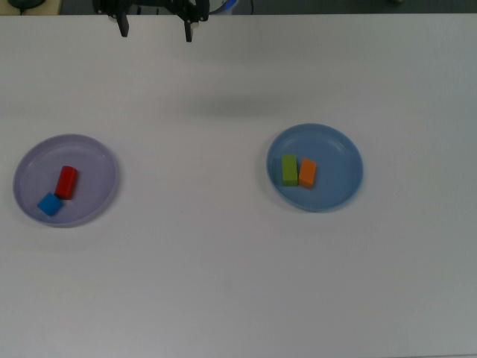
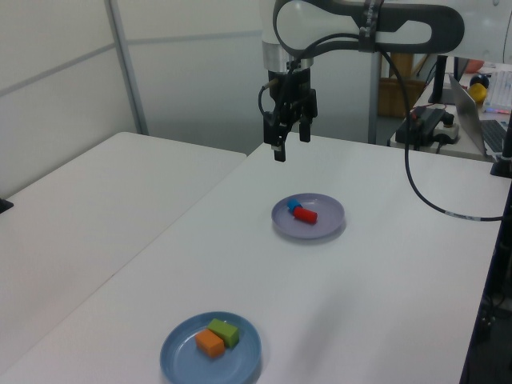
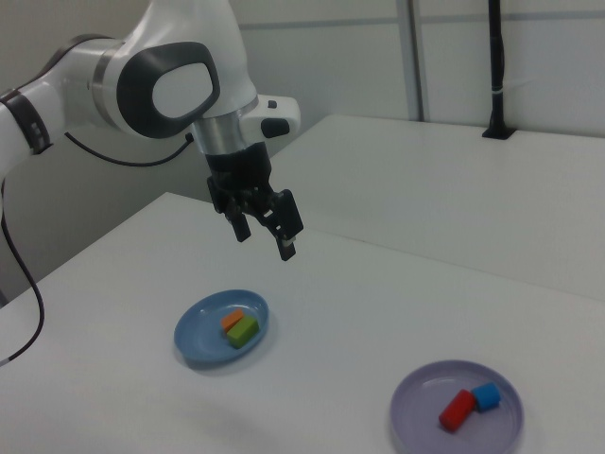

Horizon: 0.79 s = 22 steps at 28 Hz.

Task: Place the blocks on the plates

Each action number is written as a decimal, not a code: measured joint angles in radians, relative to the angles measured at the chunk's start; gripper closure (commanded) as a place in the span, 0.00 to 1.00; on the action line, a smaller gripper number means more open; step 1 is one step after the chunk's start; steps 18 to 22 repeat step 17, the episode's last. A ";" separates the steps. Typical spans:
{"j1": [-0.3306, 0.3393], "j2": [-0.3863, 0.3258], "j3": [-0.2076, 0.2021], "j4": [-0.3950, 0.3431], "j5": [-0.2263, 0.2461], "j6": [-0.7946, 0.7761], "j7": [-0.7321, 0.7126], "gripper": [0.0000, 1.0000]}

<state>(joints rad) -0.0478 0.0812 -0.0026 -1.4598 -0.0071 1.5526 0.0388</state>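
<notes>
A red block (image 1: 66, 181) (image 2: 305, 215) (image 3: 457, 409) and a small blue cube (image 1: 49, 203) (image 2: 294, 205) (image 3: 487, 396) lie on the lavender plate (image 1: 97, 160) (image 2: 328, 210) (image 3: 425, 392). A green bar (image 1: 289, 170) (image 2: 225, 332) (image 3: 244, 331) and an orange bar (image 1: 307, 173) (image 2: 210, 344) (image 3: 233, 321) lie side by side on the blue plate (image 1: 339, 153) (image 2: 182, 352) (image 3: 198, 331). My gripper (image 1: 156, 31) (image 2: 290, 144) (image 3: 265, 238) hangs open and empty, high above the table, away from both plates.
The white table (image 1: 223, 283) carries only the two plates. A second white table (image 2: 80, 208) stands alongside in the left view. Cables, a laptop and clutter (image 2: 472, 112) sit beyond the table's far edge.
</notes>
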 measured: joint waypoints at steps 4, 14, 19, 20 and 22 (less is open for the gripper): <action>0.000 0.000 0.000 0.000 0.000 0.013 0.000 0.00; 0.000 0.003 0.000 0.000 0.000 0.022 0.000 0.00; 0.000 0.006 0.000 0.000 0.000 0.023 0.000 0.00; 0.000 0.006 0.000 0.000 0.000 0.023 0.000 0.00; 0.000 0.006 0.000 0.000 0.000 0.023 0.000 0.00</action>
